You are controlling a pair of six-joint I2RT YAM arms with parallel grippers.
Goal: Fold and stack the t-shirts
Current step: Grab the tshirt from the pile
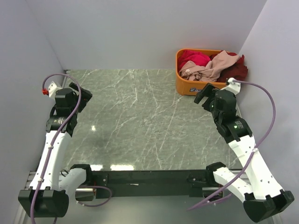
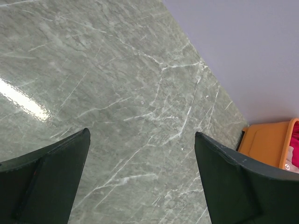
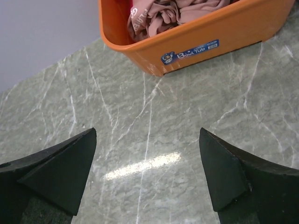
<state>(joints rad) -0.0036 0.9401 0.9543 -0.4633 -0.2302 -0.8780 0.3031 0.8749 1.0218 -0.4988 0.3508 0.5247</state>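
Hovering over the marble surface (image 1: 140, 126), both hands are spread wide and hold nothing. The left hand (image 2: 141, 140) hangs at its own side, well apart from the work, while the right hand (image 3: 147, 135) faces the orange tub (image 3: 187, 42) nearby, probably to start picking. Farther back, the t-shirts (image 1: 210, 65) lie bunched inside that tub in the far right corner. Its wall stands between hand and cloth, so a reach from above seems needed.

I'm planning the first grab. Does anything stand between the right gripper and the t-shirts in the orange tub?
Only the orange plastic tub's near wall: the crumpled salmon-pink t-shirt lies behind it, inside. Nothing else visible stands before the right gripper, whose jaws are open.
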